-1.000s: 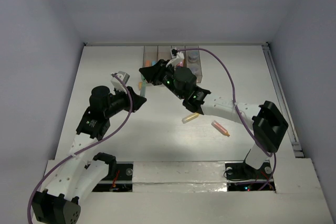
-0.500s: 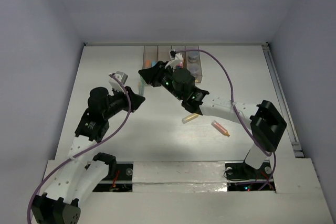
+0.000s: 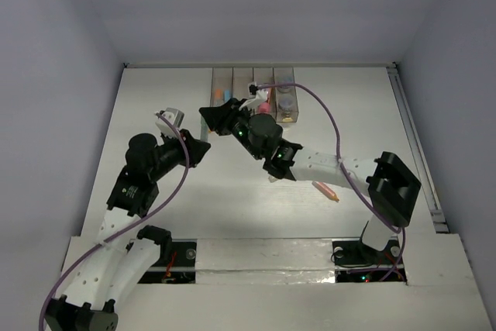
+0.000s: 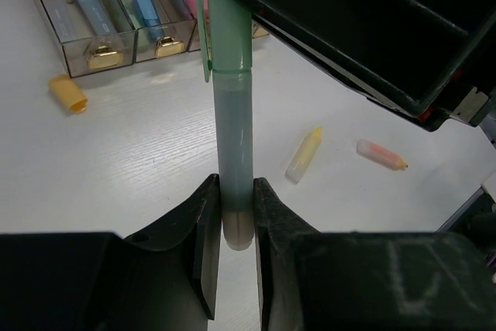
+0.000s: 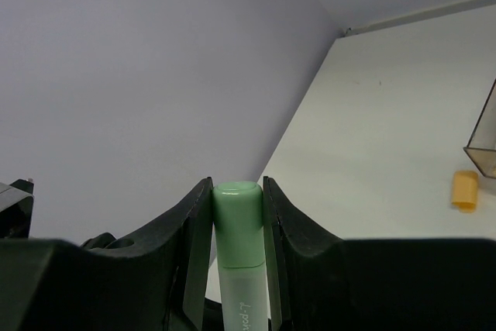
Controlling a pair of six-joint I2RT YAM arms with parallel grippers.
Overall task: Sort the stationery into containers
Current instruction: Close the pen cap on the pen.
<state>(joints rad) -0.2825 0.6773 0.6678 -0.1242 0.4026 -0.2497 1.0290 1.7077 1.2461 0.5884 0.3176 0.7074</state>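
A green marker (image 4: 232, 125) hangs in the air, held at both ends. My left gripper (image 4: 236, 191) is shut on the bare end of its pale barrel. My right gripper (image 5: 238, 191) is shut on its green cap (image 5: 238, 218). From above, the two grippers meet left of the containers (image 3: 223, 77), the left gripper (image 3: 199, 147) below the right gripper (image 3: 211, 118). The containers' (image 4: 116, 50) clear bins hold orange, blue and pink markers. Round grey-blue pieces (image 3: 285, 99) fill the rightmost bin.
On the table lie a yellow marker (image 4: 304, 155), a pink marker with an orange tip (image 4: 381, 154) (image 3: 325, 190), and an orange cap (image 4: 68, 93) (image 5: 465, 190) near the bins' front left corner. The right arm hides the yellow marker from above.
Both arms have shifted slightly to the left with the green marker still between them. The right arm has lowered over the yellow marker. Both grips are unchanged.
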